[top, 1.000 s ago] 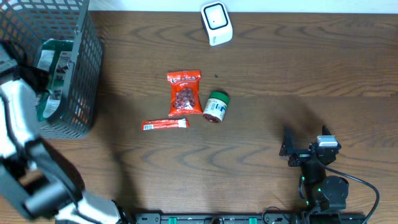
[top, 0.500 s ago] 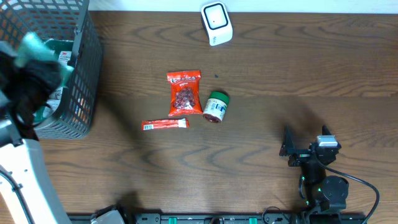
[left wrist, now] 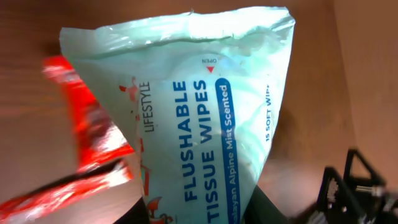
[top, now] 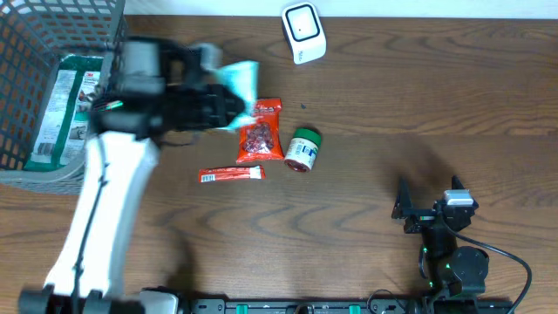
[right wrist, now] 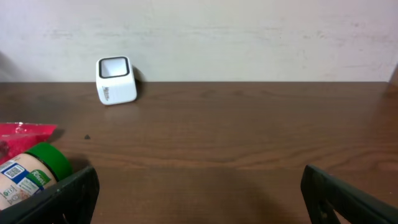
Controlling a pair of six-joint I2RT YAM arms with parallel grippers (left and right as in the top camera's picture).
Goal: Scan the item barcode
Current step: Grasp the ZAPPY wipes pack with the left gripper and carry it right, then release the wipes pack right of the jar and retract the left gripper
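1. Wire basket: well left of the red snack bag. A green pack lies inside.
2. Your left gripper: jaws narrowed and clamped on the flushable wipes pack. From overhead the pack overlaps the snack bag's upper-left corner, and that view is blurred here.
3. Red stick sachet: just below the snack bag.
4. Green-lidded jar: on its side, just beside the snack bag's right edge.
5. Scanner: beyond the snack bag, slightly right, apart from it.
6. Your right gripper: well right of the snack bag, jaws spread wide, nothing between them.
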